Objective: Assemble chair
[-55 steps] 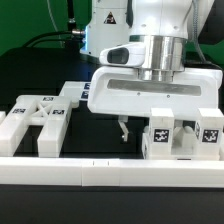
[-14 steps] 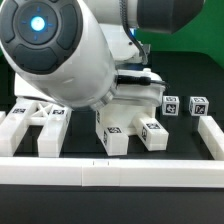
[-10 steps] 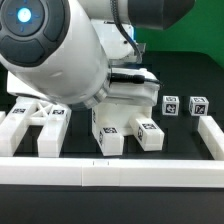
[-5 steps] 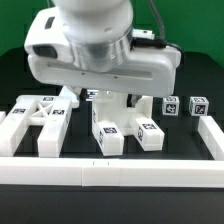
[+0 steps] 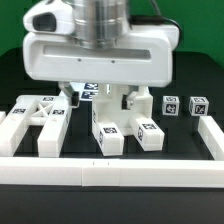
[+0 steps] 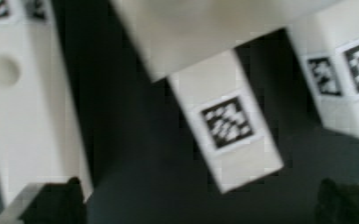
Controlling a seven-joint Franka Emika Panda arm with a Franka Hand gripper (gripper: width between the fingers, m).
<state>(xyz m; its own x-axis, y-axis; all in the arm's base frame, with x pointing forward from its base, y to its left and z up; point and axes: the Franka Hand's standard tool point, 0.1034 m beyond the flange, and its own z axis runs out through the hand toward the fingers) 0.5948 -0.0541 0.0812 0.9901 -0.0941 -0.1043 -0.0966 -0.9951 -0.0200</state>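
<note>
White tagged chair post [image 6: 229,125] between wide-apart fingers [image 6: 59,198], clear of both.

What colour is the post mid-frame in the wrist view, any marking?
White post, bearing a black-and-white square tag; wrist view shows it best.

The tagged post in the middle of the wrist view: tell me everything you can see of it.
The post is a white, square-edged bar, plastic by its look, with one black-and-white square tag on its upward face near the free end. It lies flat on the black table. Its other end meets a broader white slab; whether they are joined cannot be told. The hand is open and clear of the post.
</note>
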